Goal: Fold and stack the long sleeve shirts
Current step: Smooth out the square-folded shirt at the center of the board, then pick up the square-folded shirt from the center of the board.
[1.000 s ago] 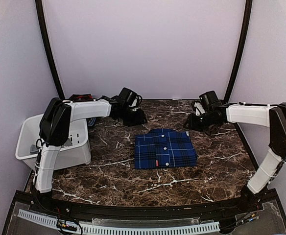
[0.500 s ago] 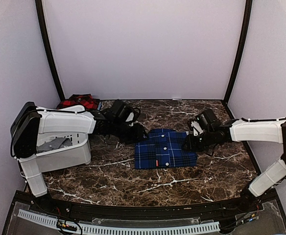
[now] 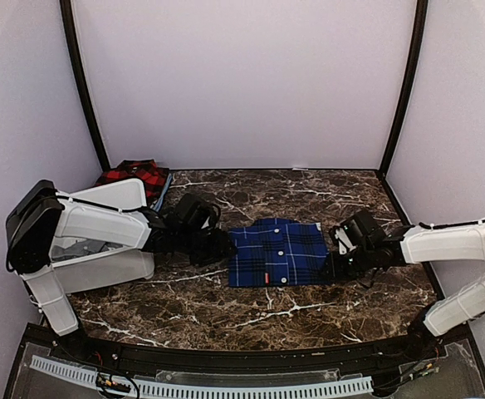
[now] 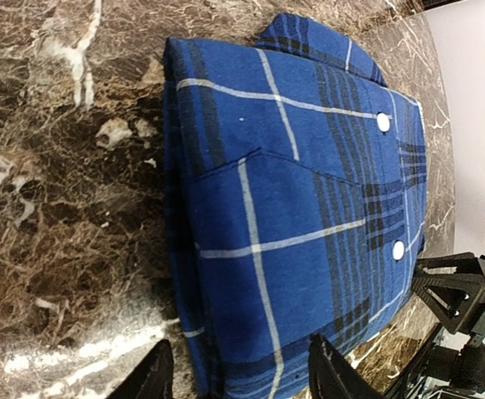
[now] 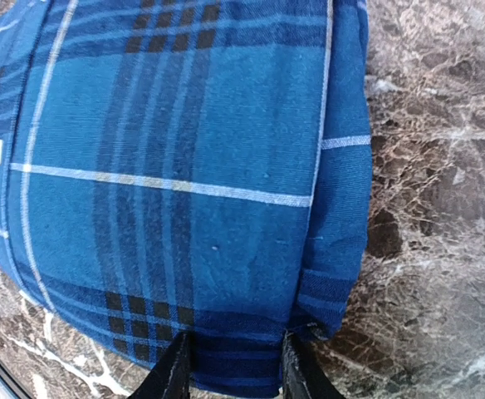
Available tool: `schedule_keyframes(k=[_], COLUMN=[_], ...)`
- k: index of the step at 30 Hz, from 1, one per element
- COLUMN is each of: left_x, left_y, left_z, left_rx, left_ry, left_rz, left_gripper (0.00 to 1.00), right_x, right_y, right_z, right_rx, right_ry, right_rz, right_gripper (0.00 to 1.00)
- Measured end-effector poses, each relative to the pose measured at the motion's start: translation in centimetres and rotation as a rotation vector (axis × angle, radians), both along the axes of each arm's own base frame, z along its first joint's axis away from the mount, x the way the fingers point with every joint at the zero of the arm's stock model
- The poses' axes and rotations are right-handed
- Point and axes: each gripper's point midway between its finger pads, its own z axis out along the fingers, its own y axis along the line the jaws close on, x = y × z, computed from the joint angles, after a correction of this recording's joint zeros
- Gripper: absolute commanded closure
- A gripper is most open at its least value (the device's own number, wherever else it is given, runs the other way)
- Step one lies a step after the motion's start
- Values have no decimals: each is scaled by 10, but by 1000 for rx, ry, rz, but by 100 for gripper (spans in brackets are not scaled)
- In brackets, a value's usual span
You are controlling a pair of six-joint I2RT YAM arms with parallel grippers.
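Note:
The dark blue plaid shirt (image 3: 277, 253) lies folded into a rectangle at the middle of the table, white buttons up. My left gripper (image 3: 218, 248) is low at its left edge. In the left wrist view it (image 4: 241, 378) is open, with the fingers (image 4: 155, 374) set either side of the near corner of the shirt (image 4: 292, 208). My right gripper (image 3: 332, 264) is low at the shirt's right edge. In the right wrist view it (image 5: 234, 374) is open, with the shirt's edge (image 5: 226, 208) between its fingers (image 5: 174, 370). The red-and-black shirt (image 3: 134, 176) lies folded at the back left.
A white bin (image 3: 110, 270) stands at the left edge under the left arm, with grey cloth inside. The table is dark brown marble (image 3: 251, 312). The right gripper also shows in the left wrist view (image 4: 467, 332), across the shirt.
Both arms have come down and forward from the back of the table to the blue shirt's left and right edges. The shirt has not moved.

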Motion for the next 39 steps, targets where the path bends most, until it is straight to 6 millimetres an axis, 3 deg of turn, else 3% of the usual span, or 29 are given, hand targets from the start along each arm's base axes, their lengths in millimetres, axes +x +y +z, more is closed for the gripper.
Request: schedule_keyframes(k=[5,13,19,26,29,31,39], left_x=[6,7,10,10,12,13,15], left_y=[-9,-7,-18,-25,-28,-31,-33], left_z=[2,-37,-38,-43,-44,-46,-44], left_rx=[-51,-11,-25,-44,-58,-64,-38], left_ry=[-12,53,55,64,68,75,77], left_rz=[17,55,59,69,75,81,69], left_gripper=[46,50,65,77,94,100,100], right_x=[3,16,23,36,46,49,57], right_y=[0,-2,-1,0,2,2,-10], right_z=[15,39,49,53,51,47,34], right_rx=[20,5,0,-37,-54,-62,-100], right_ry=[-46,-101,-126,-150,-149,-141,-122], right_rz=[-6,-32,-38,-44,-53,-57,-75], right_gripper=[64,62,61,59,59,59,60])
